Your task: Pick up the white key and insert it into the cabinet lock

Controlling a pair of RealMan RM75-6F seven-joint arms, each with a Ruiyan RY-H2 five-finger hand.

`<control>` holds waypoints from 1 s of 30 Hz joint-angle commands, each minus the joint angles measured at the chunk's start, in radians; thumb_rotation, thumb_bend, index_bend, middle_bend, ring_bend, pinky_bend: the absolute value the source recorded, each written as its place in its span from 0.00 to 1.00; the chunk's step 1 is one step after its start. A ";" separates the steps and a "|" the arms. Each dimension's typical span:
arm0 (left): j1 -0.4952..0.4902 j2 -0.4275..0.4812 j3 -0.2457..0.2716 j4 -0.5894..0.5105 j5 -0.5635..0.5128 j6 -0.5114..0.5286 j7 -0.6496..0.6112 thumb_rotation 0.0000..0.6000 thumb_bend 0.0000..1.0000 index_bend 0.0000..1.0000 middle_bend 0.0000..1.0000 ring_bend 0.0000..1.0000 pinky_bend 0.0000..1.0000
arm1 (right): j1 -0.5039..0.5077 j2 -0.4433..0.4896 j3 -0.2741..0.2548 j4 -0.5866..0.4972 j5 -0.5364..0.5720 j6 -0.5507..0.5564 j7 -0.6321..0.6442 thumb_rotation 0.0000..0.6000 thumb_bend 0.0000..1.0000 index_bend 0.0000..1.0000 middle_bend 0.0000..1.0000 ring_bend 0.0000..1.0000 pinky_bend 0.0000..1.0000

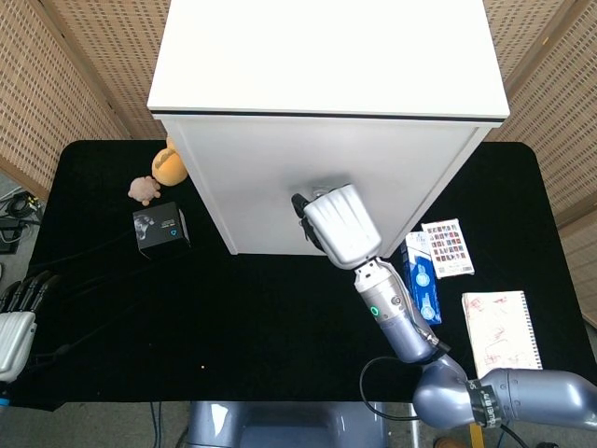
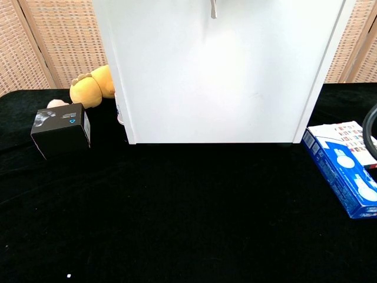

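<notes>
Head view: right hand (image 1: 340,227) hides the cabinet (image 1: 326,121) front's lock.

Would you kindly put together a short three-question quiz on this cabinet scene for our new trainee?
1. True or false: the right robot hand is raised against the white cabinet front.
2. Multiple choice: what lies on the table nearest the blue box? A) card sheet B) black box C) yellow plush toy
3. Fill in: the left robot hand sits at the table's ____ edge in the head view.

Key: 1 true; 2 A; 3 left.
</notes>
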 commanded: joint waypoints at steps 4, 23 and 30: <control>0.000 -0.001 0.000 0.001 0.000 0.000 0.001 1.00 0.00 0.00 0.00 0.00 0.00 | 0.007 -0.004 -0.031 0.027 -0.035 0.014 -0.024 1.00 0.60 0.65 0.95 0.94 1.00; 0.001 -0.001 -0.001 0.004 -0.004 0.000 0.001 1.00 0.00 0.00 0.00 0.00 0.00 | 0.008 -0.010 -0.096 0.130 -0.160 0.042 -0.052 1.00 0.60 0.67 0.95 0.94 1.00; 0.000 -0.003 -0.002 0.004 -0.006 0.000 0.004 1.00 0.00 0.00 0.00 0.00 0.00 | 0.012 -0.022 -0.119 0.173 -0.212 0.044 -0.074 1.00 0.60 0.67 0.95 0.94 1.00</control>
